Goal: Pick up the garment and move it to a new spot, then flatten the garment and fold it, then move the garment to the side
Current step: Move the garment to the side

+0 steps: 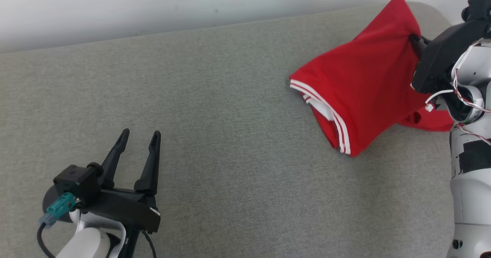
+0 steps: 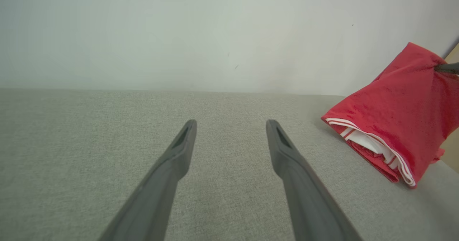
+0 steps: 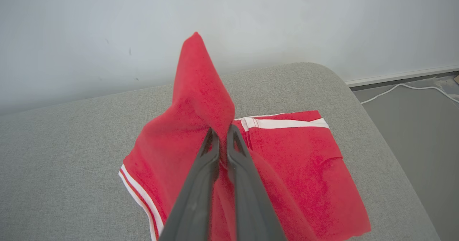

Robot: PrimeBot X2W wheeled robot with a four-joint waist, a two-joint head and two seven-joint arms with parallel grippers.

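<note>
While the left arm sits low over the near left part of the grey cushion (image 1: 230, 135), the left gripper (image 1: 140, 133) points toward the cushion's far edge, with a teal plug (image 1: 57, 208) at its wrist. Its two dark fingers are spread wide apart and empty, above the cushion fabric. Toward the cushion's right end, a red garment (image 1: 360, 81) with white stripes along its hems lies partly on the cushion and partly lifted into a peak. At the cushion's right edge the right arm stands upright, its black wrist bent leftward. The right gripper (image 1: 415, 39) has its fingers pressed together, pinching a fold of the garment just below that peak.
</note>
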